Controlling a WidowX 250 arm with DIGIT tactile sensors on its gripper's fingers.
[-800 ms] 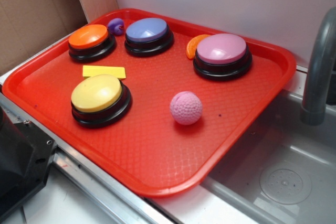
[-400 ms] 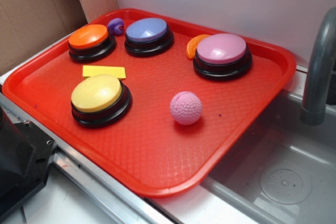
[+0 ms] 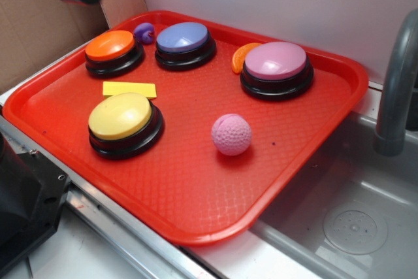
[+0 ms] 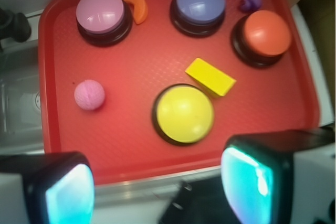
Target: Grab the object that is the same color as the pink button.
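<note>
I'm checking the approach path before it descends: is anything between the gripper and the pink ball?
Nothing visible blocks it. The gripper is open above the tray's near edge; the pink ball sits alone on bare tray, with the yellow button off to one side.

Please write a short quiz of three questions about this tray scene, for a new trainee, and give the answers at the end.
1. True or false: the small dimpled pink ball touches the large pink domed button.
2. Which thing lies right beside the pink button? A) the flat yellow block B) the orange slice-shaped piece C) the small purple toy
3. Fill in: in the wrist view the gripper has its two fingers set wide apart over the near rim of the red plastic tray, so it is ____.

Key: 1 false, bare tray lies between them. 2 B. 3 open.
</note>
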